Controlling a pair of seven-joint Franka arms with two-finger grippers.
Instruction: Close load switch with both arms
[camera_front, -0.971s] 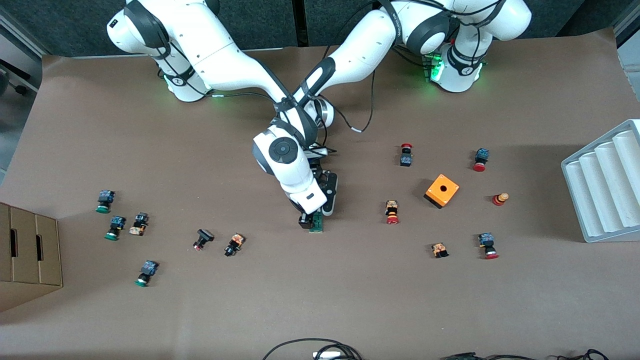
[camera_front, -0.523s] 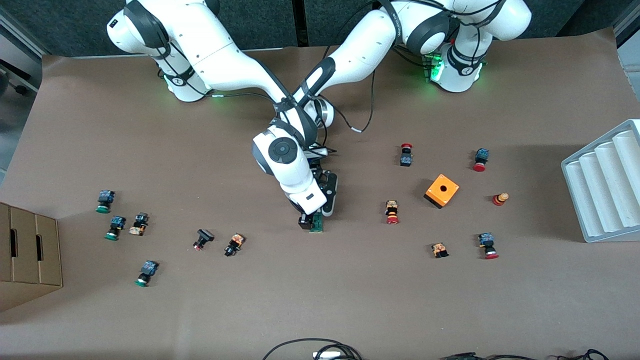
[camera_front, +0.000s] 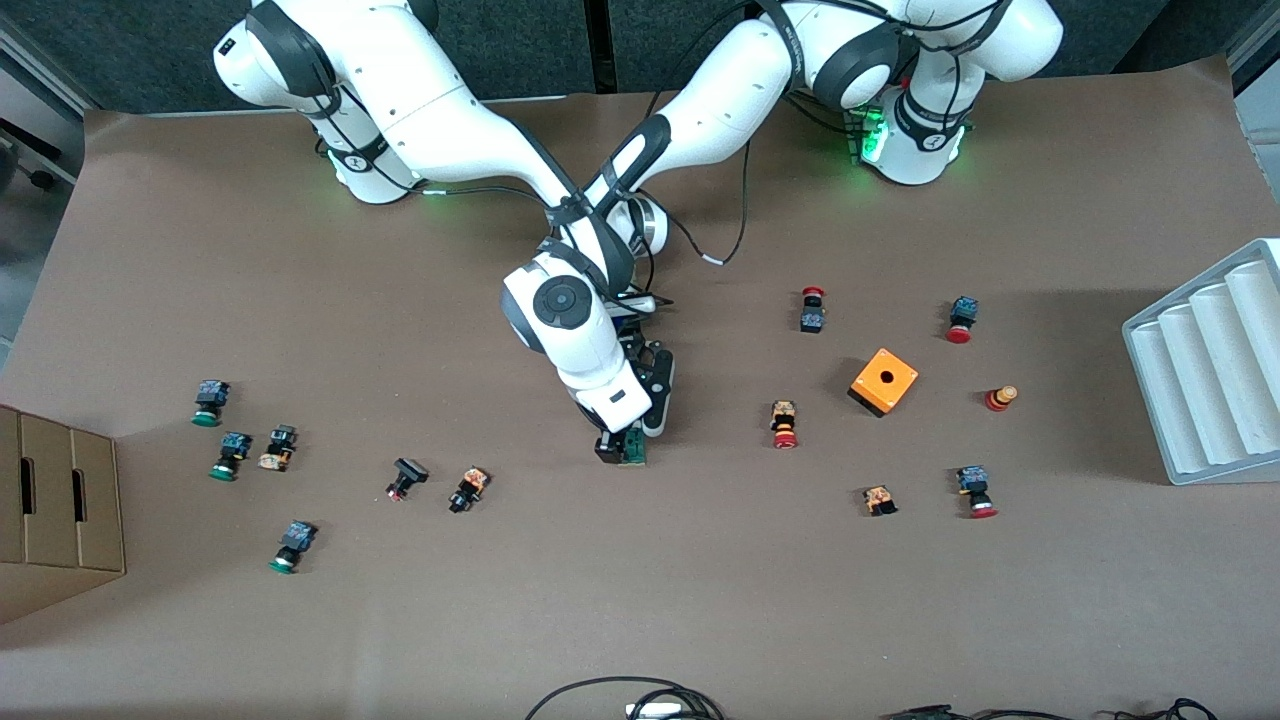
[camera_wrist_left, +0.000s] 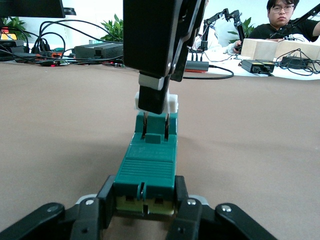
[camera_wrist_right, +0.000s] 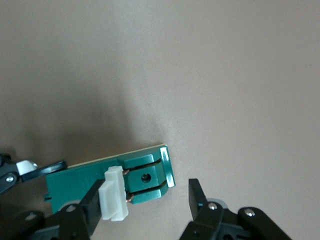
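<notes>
Just below the middle of the front view, the load switch (camera_front: 634, 450) is held up off the table (camera_front: 640, 600), only its green tip showing from under the two wrists. The right gripper (camera_front: 612, 447) stands over its nearer end with jaws spread: one finger (camera_wrist_right: 91, 204) rests against the white sliding piece (camera_wrist_right: 114, 200), the other stands clear of the block's end. Higher in the frame, the left gripper (camera_wrist_left: 145, 201) is pinched tight on the switch's farther end, largely hidden under the right arm.
</notes>
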